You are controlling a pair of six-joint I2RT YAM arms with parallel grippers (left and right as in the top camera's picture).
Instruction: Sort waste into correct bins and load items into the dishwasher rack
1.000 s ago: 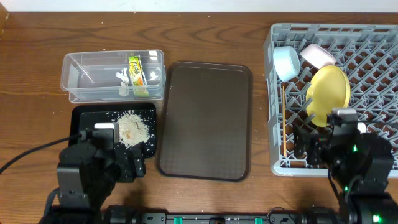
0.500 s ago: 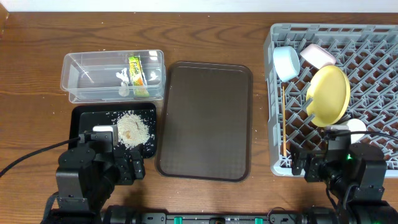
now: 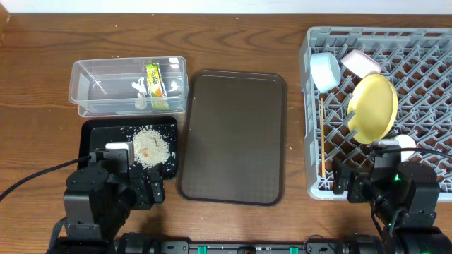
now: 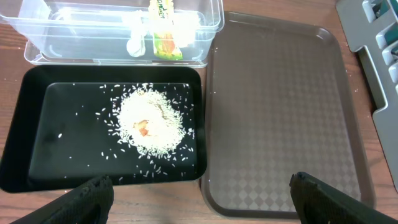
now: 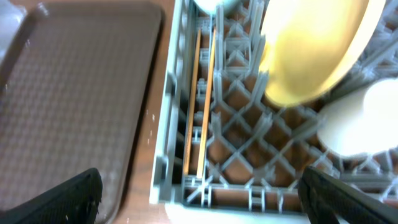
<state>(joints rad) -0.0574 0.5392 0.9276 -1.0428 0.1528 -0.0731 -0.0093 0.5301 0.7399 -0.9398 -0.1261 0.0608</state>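
- Left gripper (image 4: 208, 202), jaws spread wide and empty, hovers at the near edge of the black tray (image 3: 95, 141), which holds the rice pile (image 3: 150, 146).
- Right gripper (image 5: 208, 199), likewise released and empty, hangs over the near corner of the grey dishwasher rack (image 3: 424, 77).
- In the rack, the white cup (image 3: 405, 144) sits nearest, just beside the yellow plate (image 3: 374, 106) standing on edge.
- The chopsticks (image 3: 323, 137) lie along the rack wall next to the brown serving tray (image 3: 233, 137).
- Farther back, the clear tub (image 3: 85, 85) contains the green-yellow wrapper (image 3: 154, 79) and white scraps (image 3: 139, 90).
- The blue bowl (image 3: 325, 70) and white bowl (image 3: 360, 62) lean in the rack's far corner.
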